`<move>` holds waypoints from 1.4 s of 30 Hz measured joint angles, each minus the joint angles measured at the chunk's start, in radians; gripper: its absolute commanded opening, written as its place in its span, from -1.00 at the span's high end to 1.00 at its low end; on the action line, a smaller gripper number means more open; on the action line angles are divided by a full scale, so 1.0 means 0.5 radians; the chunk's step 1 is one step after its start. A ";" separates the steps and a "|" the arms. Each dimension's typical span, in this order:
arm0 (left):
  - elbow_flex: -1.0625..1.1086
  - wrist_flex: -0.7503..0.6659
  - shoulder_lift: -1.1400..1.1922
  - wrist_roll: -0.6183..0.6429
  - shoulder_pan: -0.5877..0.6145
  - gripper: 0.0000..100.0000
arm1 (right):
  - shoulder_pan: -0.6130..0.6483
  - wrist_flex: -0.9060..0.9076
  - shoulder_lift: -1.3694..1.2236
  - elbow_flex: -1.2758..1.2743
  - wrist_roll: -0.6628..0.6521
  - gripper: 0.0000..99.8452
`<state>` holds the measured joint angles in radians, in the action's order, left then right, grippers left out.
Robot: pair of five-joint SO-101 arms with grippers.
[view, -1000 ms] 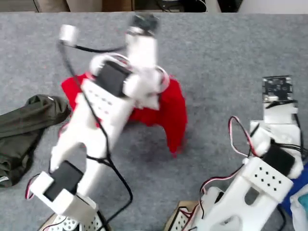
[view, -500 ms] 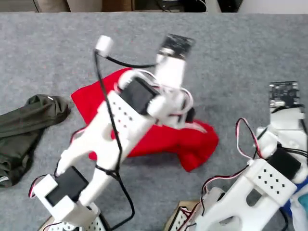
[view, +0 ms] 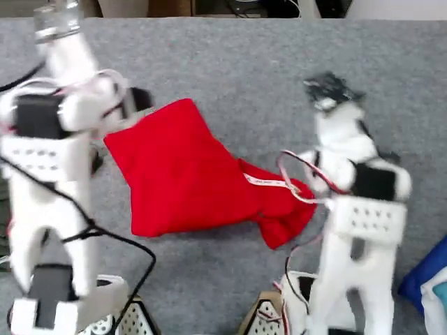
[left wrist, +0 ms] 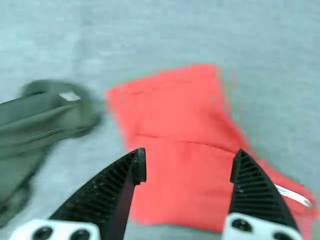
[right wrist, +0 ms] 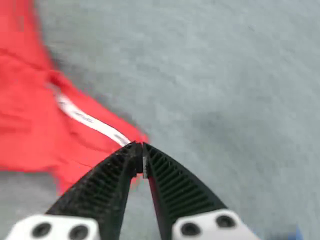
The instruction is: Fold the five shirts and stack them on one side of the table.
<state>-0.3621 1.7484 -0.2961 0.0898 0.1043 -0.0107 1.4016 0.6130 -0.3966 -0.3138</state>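
High view: the red shirt [view: 181,174] is now lying released mid-table; the left arm [view: 49,139] is pulling back and the right arm [view: 356,188] is swinging in.
Left wrist view: the left gripper [left wrist: 190,162] is hanging spread and empty over the shirt, near the olive shirt [left wrist: 40,115].
Right wrist view: the right gripper [right wrist: 140,150] is pressed together at the shirt's edge, so folding is probably only beginning.

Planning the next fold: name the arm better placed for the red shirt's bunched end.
Likely right: the right gripper is at the red shirt's bunched end, the left gripper over its flat part.
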 measured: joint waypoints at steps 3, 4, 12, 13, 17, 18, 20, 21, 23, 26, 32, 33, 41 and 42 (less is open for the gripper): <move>0.242 0.000 -0.117 -0.169 0.341 0.44 | 0.292 0.064 -0.285 0.218 -0.009 0.97; 0.313 0.000 -0.138 -0.221 0.463 0.44 | 0.387 0.077 -0.387 0.288 -0.025 0.94; 0.736 -0.037 -0.160 -0.436 1.381 0.44 | 1.016 0.086 -1.227 0.918 -0.153 0.87; 0.776 -0.071 -0.160 -0.457 1.467 0.44 | 1.071 0.086 -1.338 1.016 -0.153 0.88; 0.945 -0.239 -0.160 -0.482 1.786 0.44 | 1.292 0.147 -1.761 1.448 -0.193 0.87; 0.988 -0.285 -0.160 -0.482 1.847 0.44 | 1.338 0.190 -1.860 1.553 -0.236 0.87; 1.071 -0.362 -0.160 -0.482 1.936 0.44 | 1.452 0.298 -2.059 1.786 -0.359 0.87; 1.105 -0.399 -0.160 -0.482 1.970 0.44 | 1.507 0.359 -2.157 1.900 -0.417 0.87; 1.178 -0.466 -0.160 -0.482 2.028 0.44 | 1.599 0.476 -2.357 2.136 -0.506 0.87; 1.313 -0.586 -0.160 -0.482 2.068 0.44 | 1.648 0.611 -2.661 2.476 -0.657 0.87; 1.636 -0.893 -0.160 -0.485 2.074 0.44 | 1.666 0.730 -3.155 3.056 -0.865 0.82; 1.666 -0.918 -0.160 -0.485 2.074 0.44 | 1.669 0.733 -3.207 3.109 -0.884 0.79; 1.728 -0.954 -0.160 -0.485 2.074 0.44 | 1.703 0.733 -3.412 3.290 -0.991 0.77; 1.746 -0.954 -0.160 -0.485 2.074 0.44 | 1.700 0.730 -3.428 3.290 -1.003 0.77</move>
<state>0.5109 1.2712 -0.3759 -0.1527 1.1416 0.8393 1.7668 -1.1009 1.2482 -0.8155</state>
